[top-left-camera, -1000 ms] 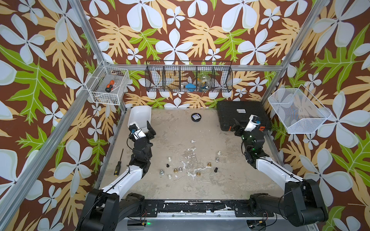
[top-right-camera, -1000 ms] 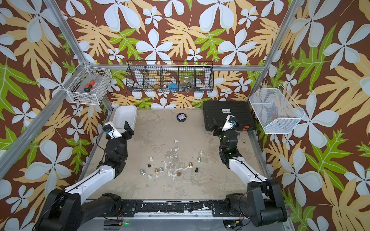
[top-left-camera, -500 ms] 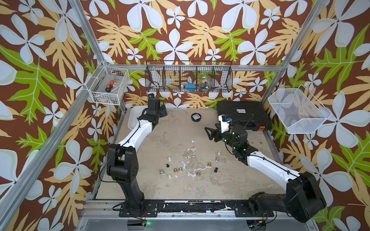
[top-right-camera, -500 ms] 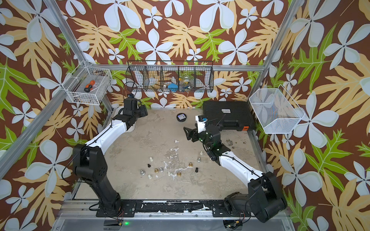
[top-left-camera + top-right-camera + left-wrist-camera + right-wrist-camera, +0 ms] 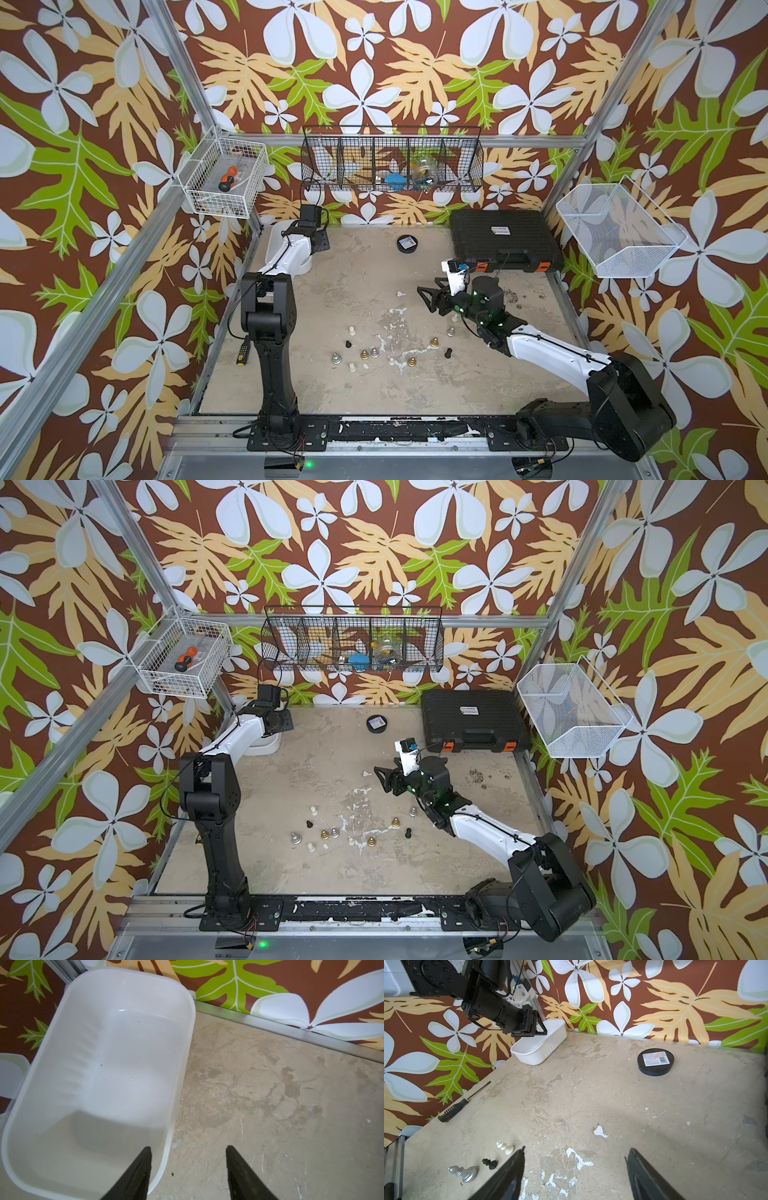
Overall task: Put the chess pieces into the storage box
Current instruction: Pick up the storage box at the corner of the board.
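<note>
Left hand [image 5: 187, 1148] apart above storage box [image 5: 72, 1053] rim; right hand [image 5: 576, 1149] apart; chess pieces [image 5: 365, 354] on table [image 5: 353, 286].

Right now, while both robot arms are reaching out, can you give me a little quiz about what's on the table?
1. True or false: the storage box already has chess pieces in it.
2. Which gripper is at the storage box? A) left gripper B) right gripper
3. In the right wrist view, what colour is the chess piece closest to the right gripper?

Key
1. False: the storage box looks empty.
2. A.
3. Cream-white: the cream-white piece stands just beside it.
</note>
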`<state>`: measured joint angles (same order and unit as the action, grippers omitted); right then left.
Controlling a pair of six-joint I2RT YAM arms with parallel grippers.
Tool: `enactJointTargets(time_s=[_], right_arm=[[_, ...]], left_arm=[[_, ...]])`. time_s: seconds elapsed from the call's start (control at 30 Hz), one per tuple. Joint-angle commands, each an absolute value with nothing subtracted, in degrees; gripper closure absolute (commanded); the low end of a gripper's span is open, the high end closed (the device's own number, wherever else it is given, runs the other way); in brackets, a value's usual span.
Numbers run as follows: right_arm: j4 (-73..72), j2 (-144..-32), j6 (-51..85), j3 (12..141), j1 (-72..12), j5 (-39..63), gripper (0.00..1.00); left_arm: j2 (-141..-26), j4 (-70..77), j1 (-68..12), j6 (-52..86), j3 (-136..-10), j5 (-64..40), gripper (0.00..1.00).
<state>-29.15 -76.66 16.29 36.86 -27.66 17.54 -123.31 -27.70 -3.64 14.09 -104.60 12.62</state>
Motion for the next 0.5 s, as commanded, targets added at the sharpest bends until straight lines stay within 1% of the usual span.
enactJointTargets(time_s=[0.0, 0.1, 0.2, 0.27, 0.37, 0.4, 0.47], right_arm=[[-31.96, -77.27, 16.83, 36.71, -27.77, 17.46, 0.22], [-32.5, -77.6, 16.96, 36.35, -27.78, 17.56, 0.23], [-32.51, -77.87, 16.89, 36.32, -27.77, 17.38, 0.24], [-32.44, -77.96, 16.87, 36.46, -27.79, 17.38, 0.24], [-32.34, -77.96, 16.88, 36.45, -27.86, 17.39, 0.25], [-32.26, -77.96, 16.88, 36.42, -27.86, 17.26, 0.25], [-32.18, -77.96, 16.87, 36.46, -27.86, 16.86, 0.25]], left_arm=[[-126.69, -30.93, -3.16, 12.07, -107.83, 14.79, 0.43], [-129.42, -31.03, -2.55, 11.22, -109.65, 15.76, 0.44], [-131.01, -31.29, -1.6, 10.89, -110.6, 16.26, 0.51], [-131.22, -30.79, -1.32, 10.52, -110.34, 16.78, 0.54], [-131.71, -30.7, -1.22, 10.02, -110.48, 16.75, 0.67], [-131.58, -30.6, -1.23, 10.0, -110.31, 16.31, 0.69], [-131.16, -29.94, -1.31, 10.0, -109.44, 15.44, 0.77]])
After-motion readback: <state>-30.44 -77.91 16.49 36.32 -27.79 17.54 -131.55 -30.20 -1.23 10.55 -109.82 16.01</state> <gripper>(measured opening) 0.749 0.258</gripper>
